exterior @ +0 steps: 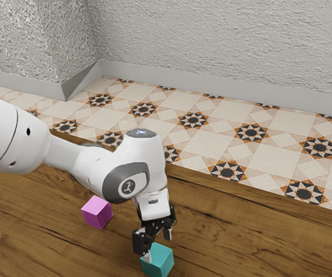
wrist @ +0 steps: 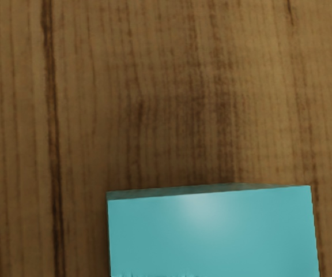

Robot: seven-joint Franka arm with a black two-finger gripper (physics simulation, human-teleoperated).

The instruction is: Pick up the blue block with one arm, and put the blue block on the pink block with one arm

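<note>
white arm (exterior: 68, 158) reaching in from the exterior view's left, bent down over the wooden bench (exterior: 258, 242). black end effector (exterior: 153, 243) pointed straight down at the blue block (exterior: 159, 263), right above it. fingers (exterior: 138, 244) apart, one at the block's upper corner toward the exterior view's left, the other at the far side of its top; straddling the top of the block, with no squeeze from both sides to be made out.

blue block more teal than true blue, flat on the bench, close to the exterior view's lower edge, square on its base, not tilted. pink block (exterior: 97, 212) also flat on the bench, toward the exterior view's left of the blue one and a little farther back, near it but apart, just below the arm's grey joint. blue block not on the pink block.

from the wrist: top face of the blue block (wrist: 212, 234) just under the hand, smooth, with a soft pale highlight and a thin darker strip of side wall along one edge. brown wood grain of the bench (wrist: 154, 86) beyond it, with a faint shadow on the wood next to the block.

behind the bench, a patterned tile floor (exterior: 241, 133) with dark star motifs, then rough grey walls (exterior: 212, 40) meeting in a corner.
</note>
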